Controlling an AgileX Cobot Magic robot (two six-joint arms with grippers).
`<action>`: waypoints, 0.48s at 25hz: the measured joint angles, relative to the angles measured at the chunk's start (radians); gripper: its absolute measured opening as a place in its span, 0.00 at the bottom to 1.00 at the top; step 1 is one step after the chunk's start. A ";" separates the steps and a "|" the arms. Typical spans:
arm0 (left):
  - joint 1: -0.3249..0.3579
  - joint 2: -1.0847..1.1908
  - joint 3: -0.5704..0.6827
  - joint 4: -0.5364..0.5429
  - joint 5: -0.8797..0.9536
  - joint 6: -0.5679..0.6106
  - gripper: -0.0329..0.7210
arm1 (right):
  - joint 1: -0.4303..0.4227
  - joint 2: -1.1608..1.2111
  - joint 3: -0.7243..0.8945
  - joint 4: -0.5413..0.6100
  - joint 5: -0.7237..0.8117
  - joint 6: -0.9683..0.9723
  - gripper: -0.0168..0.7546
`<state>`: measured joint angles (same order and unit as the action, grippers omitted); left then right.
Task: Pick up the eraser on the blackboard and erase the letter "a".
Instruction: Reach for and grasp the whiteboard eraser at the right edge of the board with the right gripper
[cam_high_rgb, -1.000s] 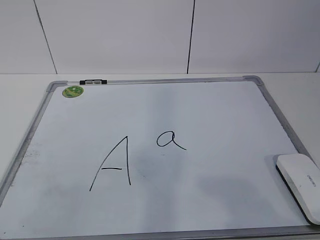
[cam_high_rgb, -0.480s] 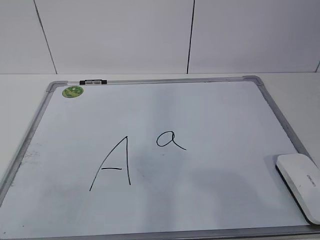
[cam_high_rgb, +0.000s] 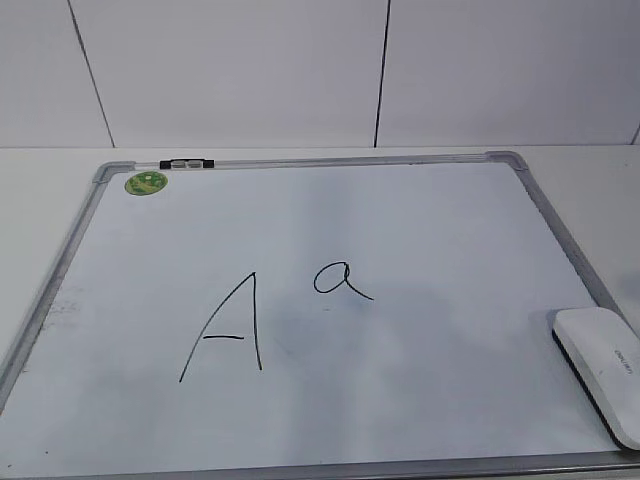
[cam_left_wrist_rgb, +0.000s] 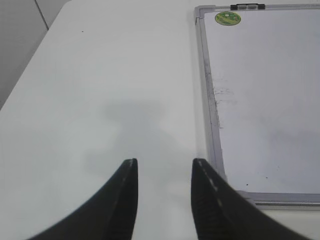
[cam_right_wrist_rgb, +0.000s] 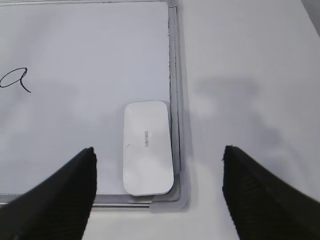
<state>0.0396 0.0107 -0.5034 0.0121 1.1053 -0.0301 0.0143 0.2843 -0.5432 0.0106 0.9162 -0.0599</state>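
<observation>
Right claw (cam_right_wrist_rgb: 157, 157) is spread wide, nothing in it, hanging above the eraser (cam_right_wrist_rgb: 148, 148), which sits roughly midway between the two fingers and a bit ahead of them. That reads as a pre-grasp hover: the wide spread gives clearance on both sides, though I'd guess the fingers straddle the short axis, since the long axis runs away from the claw. Eraser lies flat in the near right corner of the blackboard (cam_right_wrist_rgb: 75, 60), long right edge just beside the grey frame, possibly touching it; can't tell for sure. That tight side is the risk: the right finger has to come down outside or on the frame rail, so a slight inward nudge or a frame clip is plausible. The letter "a" (cam_right_wrist_rgb: 15, 80) is well off to the claw's left and farther out, so after pickup it's a diagonal carry across bare board. In the exterior view the capital A (cam_high_rgb: 225, 330) sits to the left of the "a" and a bit nearer, so the wipe should stop short of it. Left claw (cam_left_wrist_rgb: 164, 172) is partly parted, empty, parked over bare tabletop (cam_left_wrist_rgb: 100, 75) with the board's left frame off to its right; looks idle and out of the way. Neither arm shows in the exterior view. Task not started: eraser untouched, "a" intact.
</observation>
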 joint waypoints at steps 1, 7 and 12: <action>0.000 0.000 0.000 0.000 0.000 0.000 0.40 | 0.000 0.020 -0.004 0.007 -0.012 -0.011 0.79; 0.000 0.000 0.000 0.000 0.000 0.000 0.40 | 0.009 0.123 -0.060 0.016 -0.039 -0.051 0.79; 0.000 0.000 0.000 0.000 0.000 0.000 0.38 | 0.032 0.222 -0.106 0.016 -0.020 -0.069 0.79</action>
<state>0.0396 0.0107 -0.5034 0.0121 1.1053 -0.0301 0.0465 0.5067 -0.6488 0.0267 0.8961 -0.1293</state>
